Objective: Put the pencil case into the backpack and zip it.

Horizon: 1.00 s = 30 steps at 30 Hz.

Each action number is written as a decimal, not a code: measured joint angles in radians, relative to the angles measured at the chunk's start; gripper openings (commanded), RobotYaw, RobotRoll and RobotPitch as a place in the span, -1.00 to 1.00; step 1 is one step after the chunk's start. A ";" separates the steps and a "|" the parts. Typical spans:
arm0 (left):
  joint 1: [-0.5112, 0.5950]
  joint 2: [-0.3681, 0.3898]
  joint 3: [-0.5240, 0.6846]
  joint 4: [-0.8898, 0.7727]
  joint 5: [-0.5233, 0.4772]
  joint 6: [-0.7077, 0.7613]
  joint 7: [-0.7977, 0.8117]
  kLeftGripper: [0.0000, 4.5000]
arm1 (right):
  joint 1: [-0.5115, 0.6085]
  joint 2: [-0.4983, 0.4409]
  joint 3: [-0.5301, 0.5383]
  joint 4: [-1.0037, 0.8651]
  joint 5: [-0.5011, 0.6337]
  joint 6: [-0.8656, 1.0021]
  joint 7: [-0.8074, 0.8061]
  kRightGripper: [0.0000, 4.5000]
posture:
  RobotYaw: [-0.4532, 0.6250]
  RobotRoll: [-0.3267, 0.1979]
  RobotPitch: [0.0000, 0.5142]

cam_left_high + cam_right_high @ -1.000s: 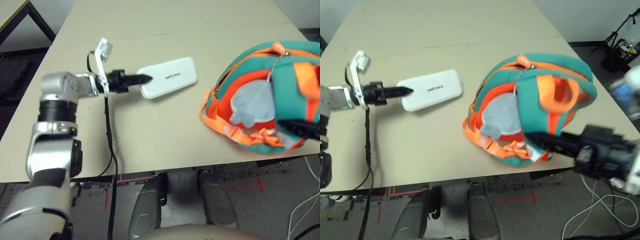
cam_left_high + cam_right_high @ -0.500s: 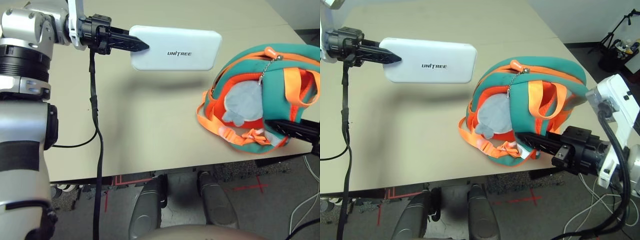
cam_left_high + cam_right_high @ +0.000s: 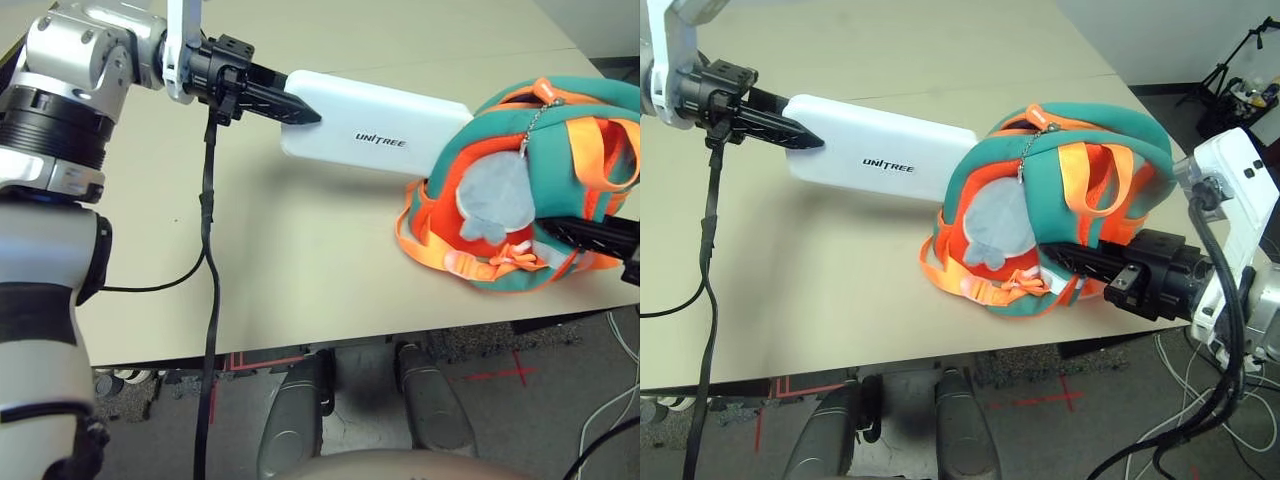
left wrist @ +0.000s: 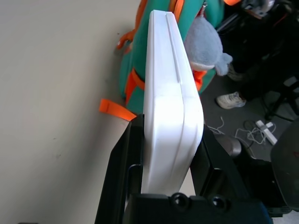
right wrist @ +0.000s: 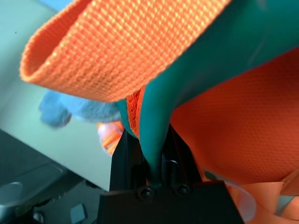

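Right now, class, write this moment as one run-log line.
left fingers: shut on pencil case, held above table | case tip at backpack opening | right fingers: shut on backpack | zip: not done

the left gripper is raised, pointing right, fingers clamped. the right gripper is low, pointing left, pinched closed.

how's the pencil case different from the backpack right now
The pencil case is flat, white and rigid-looking, with black lettering; the backpack is bulky, soft, teal and orange. The pencil case is much smaller. It is held up off the table by the left gripper, while the backpack rests on the table. Both are gripped: the right gripper pinches the backpack's teal fabric.
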 measured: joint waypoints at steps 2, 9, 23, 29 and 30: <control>0.011 0.013 0.000 -0.020 -0.018 0.004 0.002 -0.37 | -0.008 0.009 0.015 0.009 -0.032 0.000 0.010 -0.93 | -0.33 0.25 -0.27; 0.017 0.046 0.000 -0.085 -0.065 0.034 0.003 -0.37 | -0.062 0.037 0.078 0.067 -0.164 -0.010 0.021 -0.93 | -0.32 0.25 -0.30; -0.024 -0.078 -0.001 -0.020 0.016 0.017 -0.004 -0.37 | -0.254 0.079 0.222 0.123 -0.271 -0.001 0.013 -0.93 | -0.29 0.25 -0.30; -0.081 -0.229 0.005 0.117 0.149 -0.077 -0.005 -0.37 | -0.318 0.080 0.248 0.119 -0.255 0.033 0.005 -0.93 | -0.29 0.25 -0.30; -0.098 -0.256 0.005 0.144 0.174 -0.093 -0.005 -0.37 | -0.324 0.081 0.254 0.119 -0.255 0.036 0.004 -0.93 | -0.29 0.25 -0.30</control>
